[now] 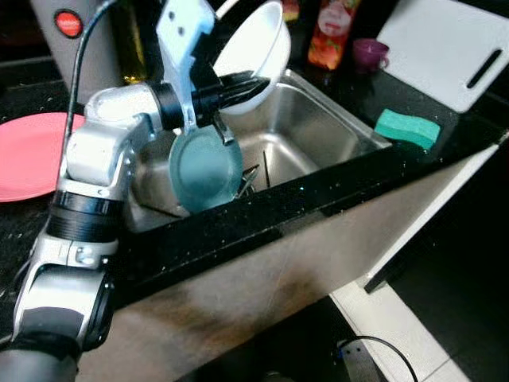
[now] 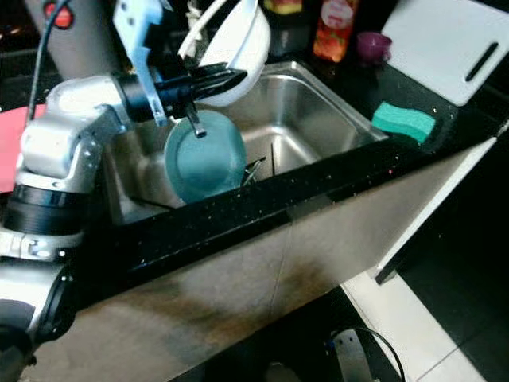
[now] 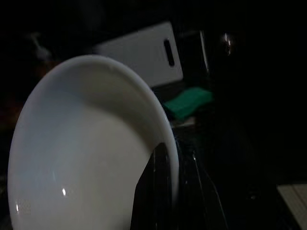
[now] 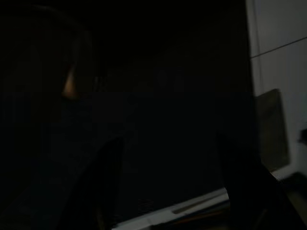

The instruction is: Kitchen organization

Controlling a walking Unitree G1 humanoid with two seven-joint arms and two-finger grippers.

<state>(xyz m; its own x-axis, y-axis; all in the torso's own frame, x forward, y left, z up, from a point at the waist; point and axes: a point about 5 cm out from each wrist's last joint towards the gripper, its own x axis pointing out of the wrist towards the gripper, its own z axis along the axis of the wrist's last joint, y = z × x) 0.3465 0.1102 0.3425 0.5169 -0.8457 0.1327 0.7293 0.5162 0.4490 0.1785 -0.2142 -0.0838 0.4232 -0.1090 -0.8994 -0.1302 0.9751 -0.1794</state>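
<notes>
Left eye view: we find the left gripper (image 1: 253,86) raised over the stainless sink (image 1: 318,127), its two black fingers pinching the rim of a white bowl (image 1: 256,44), which hangs tilted in the air above the basin's rear edge. Below it a teal plate (image 1: 205,169) stands on edge in the basin, with dark utensils just beside it. On the black countertop (image 1: 445,135) lie a green sponge (image 1: 407,128), a white cutting board (image 1: 449,48), a small purple cup (image 1: 370,52) and a red-labelled bottle (image 1: 331,33); a pink plate (image 1: 32,155) sits at the robot's left. The bottle's label is too blurred to read. A red round badge (image 1: 68,23) on a grey appliance bears pale lettering we cannot make out.

Right eye view: the same arrangement; no further writing is legible.

Left wrist view: one finger (image 3: 156,191) lies inside the bowl wall, the other outside, closed on the rim. We judge the bowl glazed ceramic or similar: rigid, smooth, likely slippery if wet, breakable against steel. The rim is the only practical hold, and a one-point pinch lets the bowl swing.

Right wrist view: very dark; the right gripper's two fingers (image 4: 240,182) stand apart, holding nothing, the arm apparently idle.
</notes>
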